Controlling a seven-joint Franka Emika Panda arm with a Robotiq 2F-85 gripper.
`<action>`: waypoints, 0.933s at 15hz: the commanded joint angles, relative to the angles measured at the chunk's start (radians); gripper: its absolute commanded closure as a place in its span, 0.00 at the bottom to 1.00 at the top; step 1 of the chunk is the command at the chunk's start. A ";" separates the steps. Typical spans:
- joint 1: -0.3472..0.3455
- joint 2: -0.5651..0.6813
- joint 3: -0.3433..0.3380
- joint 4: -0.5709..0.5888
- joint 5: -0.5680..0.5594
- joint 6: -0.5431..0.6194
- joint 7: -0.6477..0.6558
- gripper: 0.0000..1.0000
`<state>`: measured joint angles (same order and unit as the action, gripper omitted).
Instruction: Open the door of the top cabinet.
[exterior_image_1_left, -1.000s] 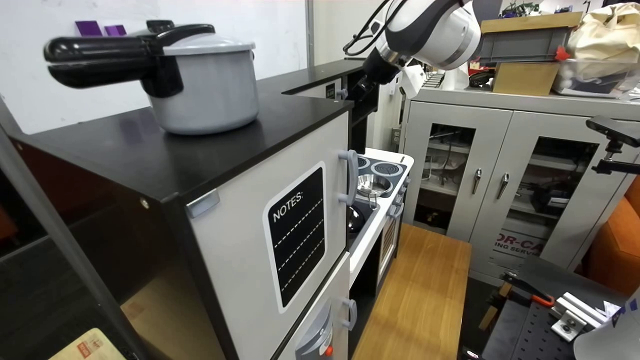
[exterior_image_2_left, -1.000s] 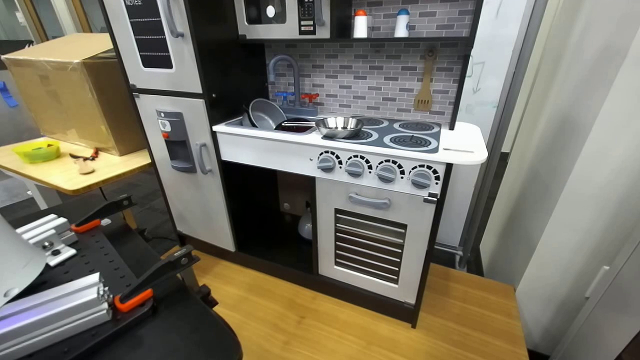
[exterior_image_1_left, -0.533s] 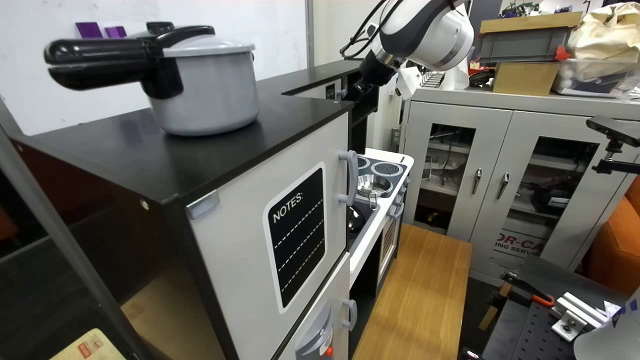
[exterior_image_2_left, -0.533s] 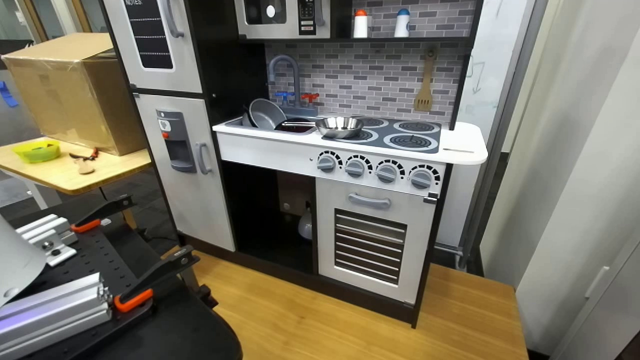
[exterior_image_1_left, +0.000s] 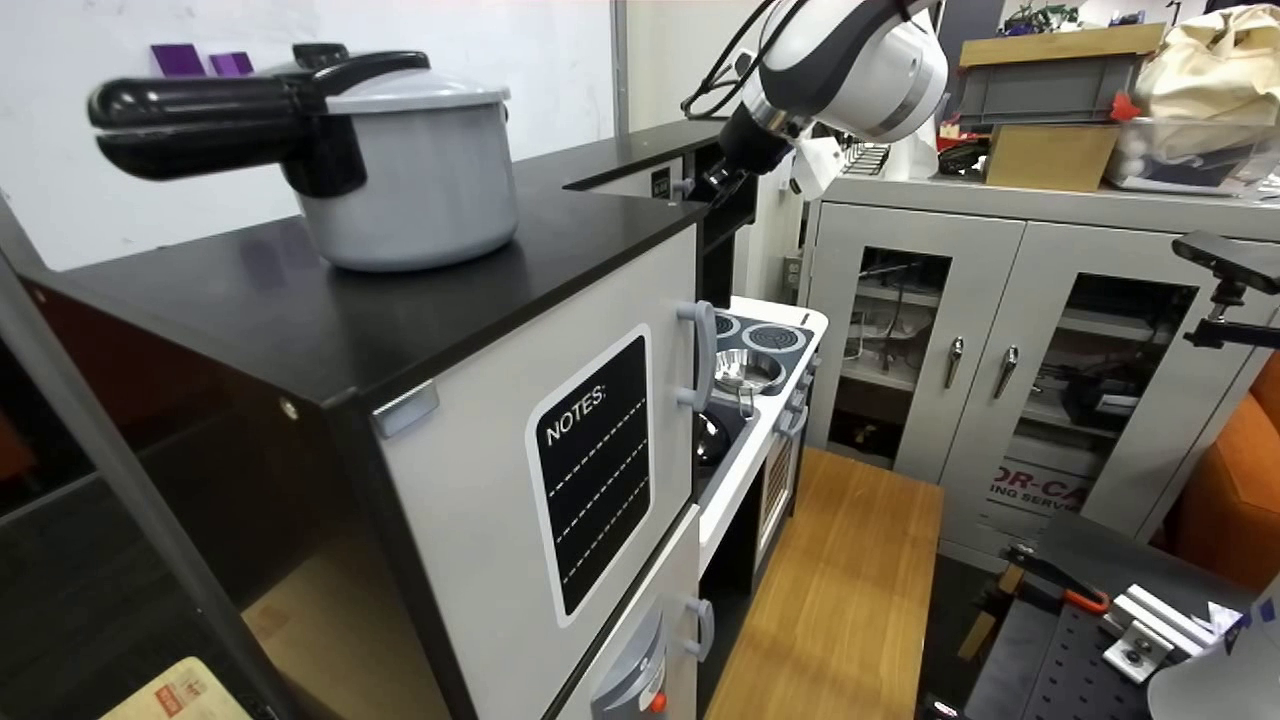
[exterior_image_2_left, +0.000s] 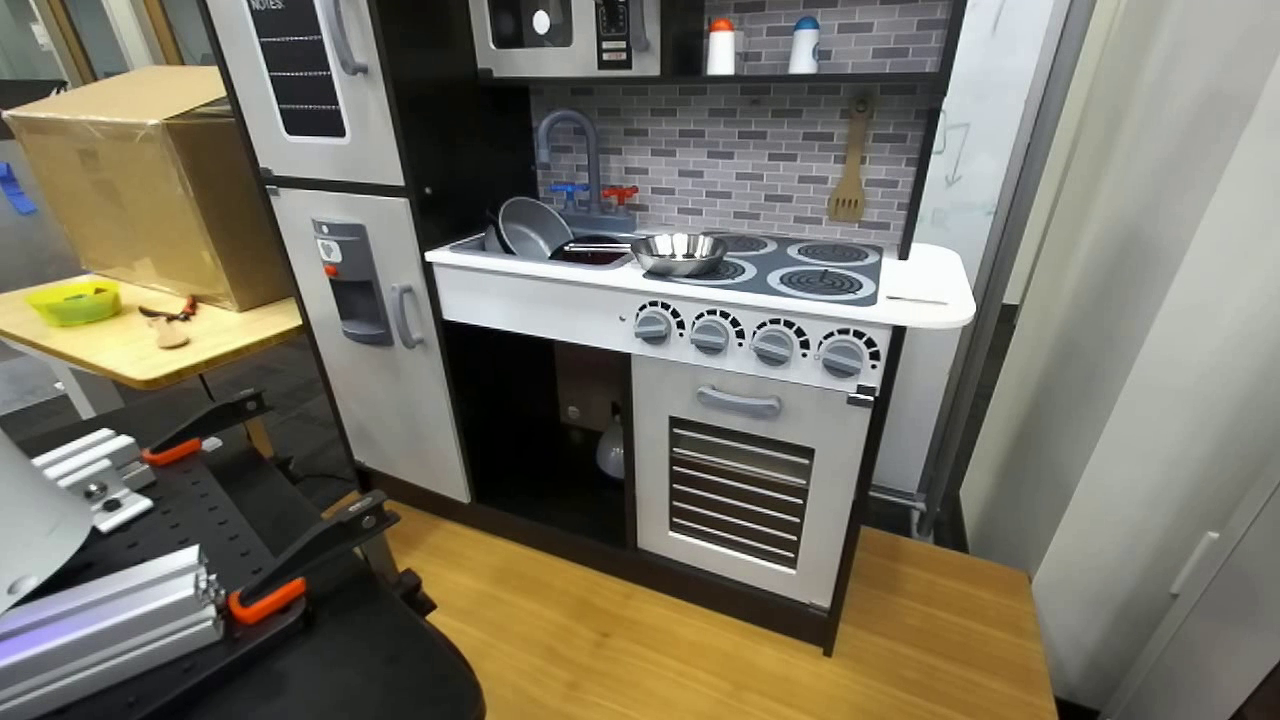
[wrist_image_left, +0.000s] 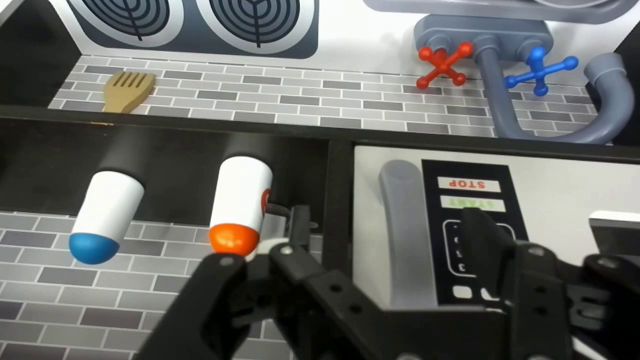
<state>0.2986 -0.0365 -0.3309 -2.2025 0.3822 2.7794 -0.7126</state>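
Observation:
The top cabinet (exterior_image_2_left: 685, 40) is a small black box with a grey-faced door (exterior_image_2_left: 580, 62), seen in both exterior views and shut. In the wrist view, which is upside down, the door (wrist_image_left: 370, 225) bears a black keypad strip and an upright grey handle (wrist_image_left: 407, 240). My gripper (wrist_image_left: 387, 220) is open in front of the door. One finger is on the shelf side, beyond the cabinet's black edge; the other is over the keypad, with the handle between them. Whether they touch it is unclear. An exterior view shows the gripper (exterior_image_1_left: 718, 185) by the door, partly dark against the cabinet.
An orange-capped shaker (wrist_image_left: 240, 205) stands close beside the shelf-side finger, with a blue-capped shaker (wrist_image_left: 105, 217) farther along. The faucet (wrist_image_left: 500, 95) is below. The tall NOTES door (exterior_image_1_left: 600, 440) and a grey pressure cooker (exterior_image_1_left: 410, 170) are on the neighbouring unit.
In an exterior view the arm has shifted slightly left, mostly in the first half second. The fingers show a little more distinctly now. The door has not visibly moved.

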 joint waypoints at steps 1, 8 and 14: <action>0.002 -0.004 0.001 0.007 0.014 -0.020 0.002 0.53; 0.005 -0.008 0.000 0.000 0.013 -0.030 0.003 0.99; 0.007 -0.095 -0.001 -0.084 0.007 -0.050 0.024 0.95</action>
<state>0.3049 -0.0669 -0.3321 -2.2286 0.3841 2.7588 -0.6803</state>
